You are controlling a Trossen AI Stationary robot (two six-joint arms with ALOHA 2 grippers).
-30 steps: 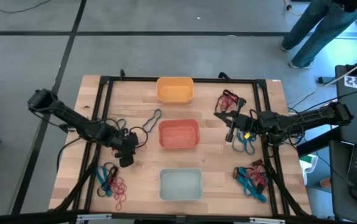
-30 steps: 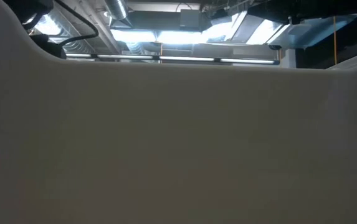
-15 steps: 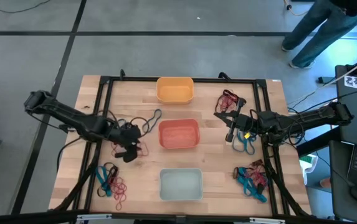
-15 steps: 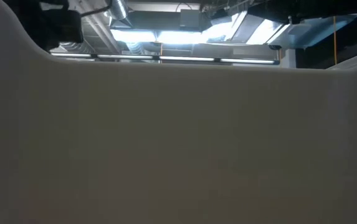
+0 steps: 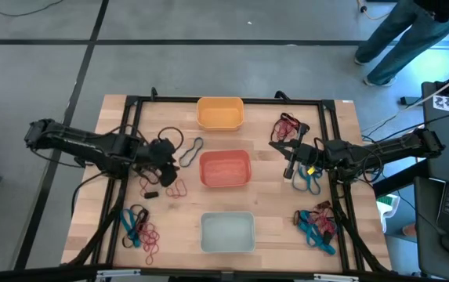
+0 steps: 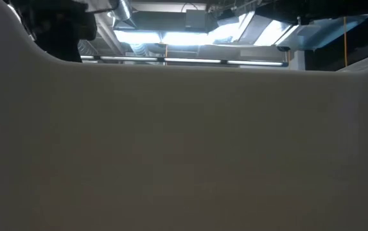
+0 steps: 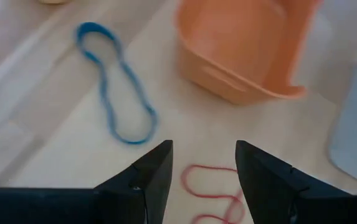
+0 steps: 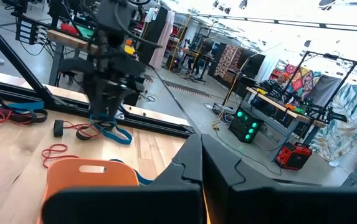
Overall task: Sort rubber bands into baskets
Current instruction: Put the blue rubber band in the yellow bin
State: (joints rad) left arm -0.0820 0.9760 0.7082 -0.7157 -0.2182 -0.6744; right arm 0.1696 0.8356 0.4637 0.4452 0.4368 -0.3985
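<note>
Left tool (image 5: 164,151) over tabletop (image 5: 114,204), left of red-orange basket (image 5: 225,168), fingers (image 7: 150,177) apart, nothing between them. Red band (image 7: 210,194) on wood just beyond fingertips; blue band (image 7: 117,93) farther off, beside same basket. Right tool (image 5: 289,160) right of that basket, fingers together, empty. Yellow basket (image 5: 220,113) at far edge, pale basket (image 5: 227,233) at near edge. Band heaps near left (image 5: 139,227) and near right (image 5: 316,223) corners.

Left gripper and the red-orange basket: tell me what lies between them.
A blue band on the wood: the high view shows left gripper open beside the red-orange basket; a red band lies off that line.
</note>
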